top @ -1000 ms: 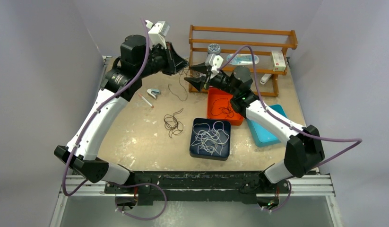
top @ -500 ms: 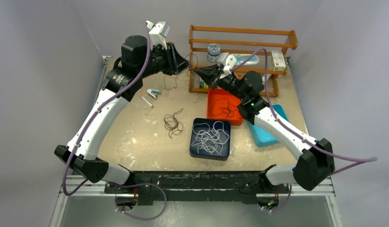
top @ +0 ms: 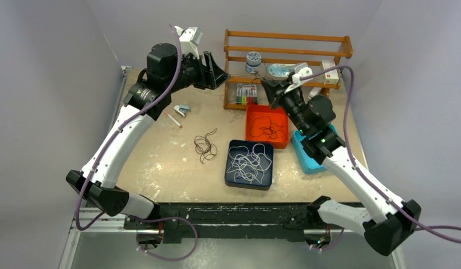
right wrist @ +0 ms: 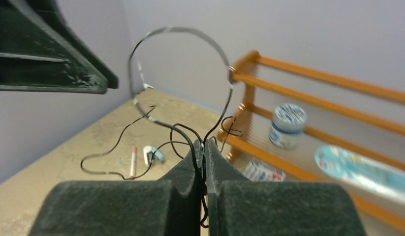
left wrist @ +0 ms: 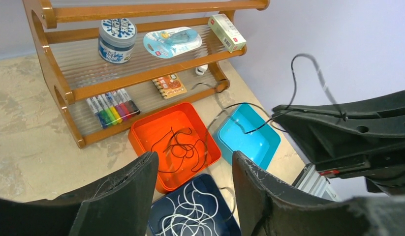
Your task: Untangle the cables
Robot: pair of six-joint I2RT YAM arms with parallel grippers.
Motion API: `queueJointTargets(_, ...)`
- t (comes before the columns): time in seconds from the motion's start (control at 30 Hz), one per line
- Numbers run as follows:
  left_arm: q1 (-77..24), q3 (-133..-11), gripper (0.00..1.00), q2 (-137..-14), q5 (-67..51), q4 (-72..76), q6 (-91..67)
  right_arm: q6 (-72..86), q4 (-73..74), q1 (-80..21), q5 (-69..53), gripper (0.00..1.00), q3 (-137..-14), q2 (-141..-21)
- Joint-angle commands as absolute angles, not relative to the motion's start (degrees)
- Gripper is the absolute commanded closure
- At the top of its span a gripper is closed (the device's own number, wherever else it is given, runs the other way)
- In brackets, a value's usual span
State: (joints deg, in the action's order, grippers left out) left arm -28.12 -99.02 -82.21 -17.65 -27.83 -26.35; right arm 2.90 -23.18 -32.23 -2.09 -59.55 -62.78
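Cables [top: 249, 162]: pinches one black cable [right wrist: 185, 30] in clenched right gripper [right wrist: 204, 150], aloft near shelf [top: 289, 38]; holds left gripper [left wrist: 193, 162] released, empty; leaves others in orange tray [top: 248, 126], navy tray [top: 228, 168], on surface [top: 161, 157].

we see a wooden rack [top: 288, 38] holding a jar [top: 253, 59], a white box [top: 329, 71] and coloured markers [top: 246, 92]. in front of it sit an orange tray [top: 248, 126], then a navy tray [top: 228, 168]; a light blue tray [top: 307, 161] lies front-right, a pen [top: 172, 119] to its left.
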Motion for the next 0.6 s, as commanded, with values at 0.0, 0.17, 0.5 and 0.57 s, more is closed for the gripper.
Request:
queueJointTargets(0.0, -27.77, -97.45, 0.43, -83.46, -15.94, -24.07, -25.45, 8.87, -11.73, -32.12, 13.29, 1.00, -58.21, -55.76)
queueJointTargets(0.17, -27.77, -94.43, 0.43, -85.20, -15.16, -21.26, -26.87, 20.01, 2.68, -32.15, 25.41, 1.00, -56.19, -49.91)
queueJointTargets(0.5, -27.77, -92.70, 0.42, -87.03, -13.95, -19.07, -28.04, 49.90, 29.51, -32.03, 48.23, 1.00, -51.02, -43.25)
queueJointTargets(0.57, -27.72, -92.76, 0.42, -87.38, -13.92, -19.28, -27.95, 55.53, 33.43, -32.02, 50.77, 1.00, -50.71, -43.26)
